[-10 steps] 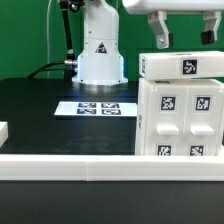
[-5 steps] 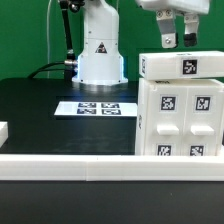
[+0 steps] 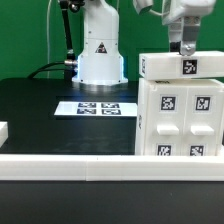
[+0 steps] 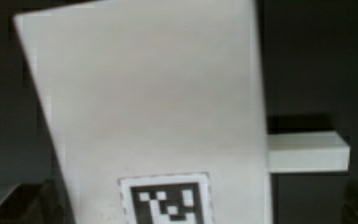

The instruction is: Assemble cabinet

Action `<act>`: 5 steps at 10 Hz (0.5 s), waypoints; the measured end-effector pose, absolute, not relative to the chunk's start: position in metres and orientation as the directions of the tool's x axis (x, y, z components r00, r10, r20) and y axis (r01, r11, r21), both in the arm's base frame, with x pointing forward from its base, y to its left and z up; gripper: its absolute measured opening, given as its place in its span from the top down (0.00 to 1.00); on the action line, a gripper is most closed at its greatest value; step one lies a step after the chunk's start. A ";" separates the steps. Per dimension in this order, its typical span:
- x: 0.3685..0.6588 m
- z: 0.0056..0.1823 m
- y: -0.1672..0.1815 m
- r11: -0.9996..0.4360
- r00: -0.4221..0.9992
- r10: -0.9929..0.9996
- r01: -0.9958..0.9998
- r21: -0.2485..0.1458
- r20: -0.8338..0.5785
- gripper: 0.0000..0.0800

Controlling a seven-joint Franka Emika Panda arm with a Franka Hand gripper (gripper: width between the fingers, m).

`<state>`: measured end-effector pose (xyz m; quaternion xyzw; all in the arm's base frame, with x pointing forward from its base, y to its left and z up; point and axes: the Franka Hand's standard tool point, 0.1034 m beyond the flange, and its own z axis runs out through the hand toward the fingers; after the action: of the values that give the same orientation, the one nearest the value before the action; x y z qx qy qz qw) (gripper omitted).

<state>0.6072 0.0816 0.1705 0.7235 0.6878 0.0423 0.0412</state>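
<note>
The cabinet [image 3: 180, 118] is a large white box at the exterior view's right, with several tagged panels on its front face. A long white tagged panel [image 3: 178, 66] lies across its top. My gripper [image 3: 186, 48] hangs just above that panel's middle, fingers pointing down, open and empty. In the wrist view the panel [image 4: 149, 100] fills the frame lengthwise, its tag [image 4: 167, 200] between my fingers, and one dark finger [image 4: 19, 205] shows at each side of the panel. My gripper [image 4: 179, 215] straddles the panel without gripping it.
The marker board [image 3: 98, 108] lies on the black table before the white robot base [image 3: 100, 55]. A white rail [image 3: 70, 165] runs along the front edge. A small white piece [image 3: 3, 131] sits at the exterior view's left. A white block [image 4: 311, 150] juts beside the panel.
My gripper has lowered toward the top panel, and it has turned about its axis, so its two fingers now line up one behind the other.
</note>
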 end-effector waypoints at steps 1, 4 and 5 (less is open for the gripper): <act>0.611 0.170 0.082 -0.031 0.032 0.999 0.992 0.120 -0.006 0.00; 0.615 0.164 0.080 -0.052 0.053 0.999 0.993 0.109 -0.009 0.00; 0.614 0.163 0.079 -0.063 0.064 0.998 0.992 0.110 -0.008 0.00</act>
<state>0.6142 0.0789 0.1631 0.7282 0.6831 0.0345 0.0428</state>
